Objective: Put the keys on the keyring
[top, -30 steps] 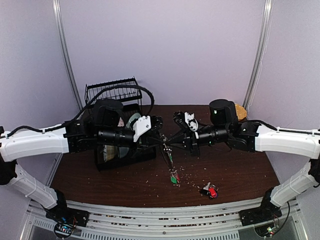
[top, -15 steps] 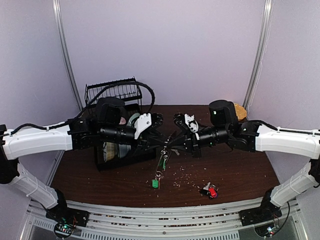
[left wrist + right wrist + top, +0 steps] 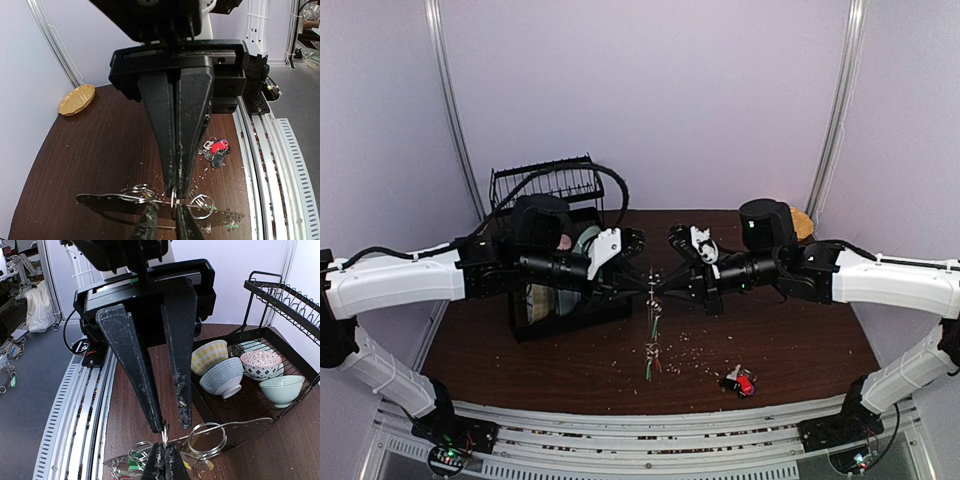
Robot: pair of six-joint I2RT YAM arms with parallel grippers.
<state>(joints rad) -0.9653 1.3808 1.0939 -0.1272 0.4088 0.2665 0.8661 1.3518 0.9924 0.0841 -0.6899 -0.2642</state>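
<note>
Both grippers meet tip to tip above the middle of the table. My right gripper is shut on the thin wire of the keyring, its own fingers pressed together in the right wrist view. My left gripper faces it with its fingers apart, one on each side of the wire. Small split rings sit on the wire. Keys with green tags hang from it below the grippers. A red-tagged and a black-tagged key lie in a bunch on the table at the front right.
A black dish rack holding several bowls stands behind my left arm. A tan plate lies at the back right. Crumbs are scattered on the dark wooden table. Metal rails run along the near edge.
The keys hanging from the ring swung from right to left and now hang straight down. My left arm shifted slightly towards the right gripper.
</note>
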